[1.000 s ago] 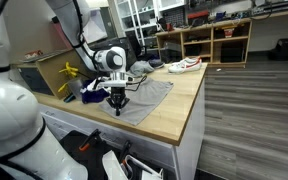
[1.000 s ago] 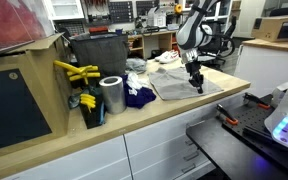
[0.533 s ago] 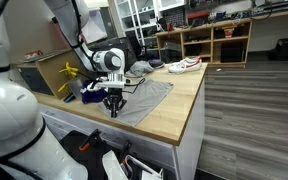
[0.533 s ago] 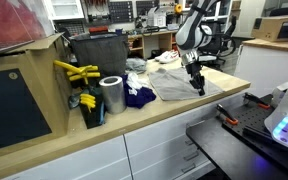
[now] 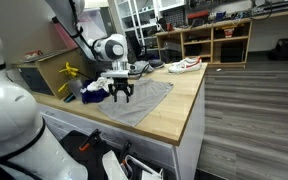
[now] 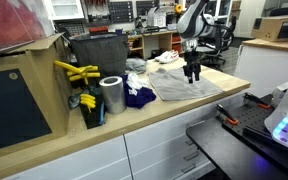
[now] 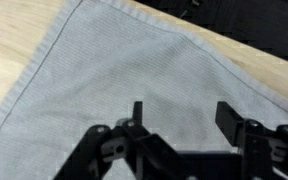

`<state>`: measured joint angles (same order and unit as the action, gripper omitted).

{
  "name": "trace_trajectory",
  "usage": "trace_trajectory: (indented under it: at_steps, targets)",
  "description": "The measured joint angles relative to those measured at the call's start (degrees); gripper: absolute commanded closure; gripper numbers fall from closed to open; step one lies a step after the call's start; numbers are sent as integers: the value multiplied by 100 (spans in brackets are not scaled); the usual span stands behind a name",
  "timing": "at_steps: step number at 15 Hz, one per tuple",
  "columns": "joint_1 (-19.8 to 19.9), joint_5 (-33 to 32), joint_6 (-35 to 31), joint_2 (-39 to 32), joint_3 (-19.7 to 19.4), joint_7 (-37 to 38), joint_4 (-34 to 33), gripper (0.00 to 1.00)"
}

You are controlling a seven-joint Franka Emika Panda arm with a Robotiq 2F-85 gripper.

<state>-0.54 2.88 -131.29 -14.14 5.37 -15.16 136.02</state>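
Gripper [image 6: 191,76] above grey cloth [image 6: 187,90], silver cylinder [image 6: 111,96] well apart

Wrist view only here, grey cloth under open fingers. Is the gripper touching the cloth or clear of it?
Observer: Clear of it; in an exterior view the gripper hangs above the grey cloth, holding nothing.
Operator: What lies beside the cloth?
Observer: A dark blue cloth, bunched up, with a metal can beyond it.
Operator: Anything farther along the counter?
Observer: A white shoe past the cloth's far end.
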Motion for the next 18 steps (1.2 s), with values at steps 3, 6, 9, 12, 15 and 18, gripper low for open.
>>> trace_trajectory:
  at_steps: [3,6,9,12,15,18]
  targets:
    - [27,72,-254,8,-95,239,-234,0]
    - [34,230,-399,-153,-148,547,-591,0]
    - [55,521,-604,-497,-157,773,-1094,0]
    - [66,752,-762,-912,-155,949,-1657,0]
    - [50,778,-776,-1313,-135,1232,-2238,25]
    - [15,784,-775,-1635,-130,1496,-2750,42]
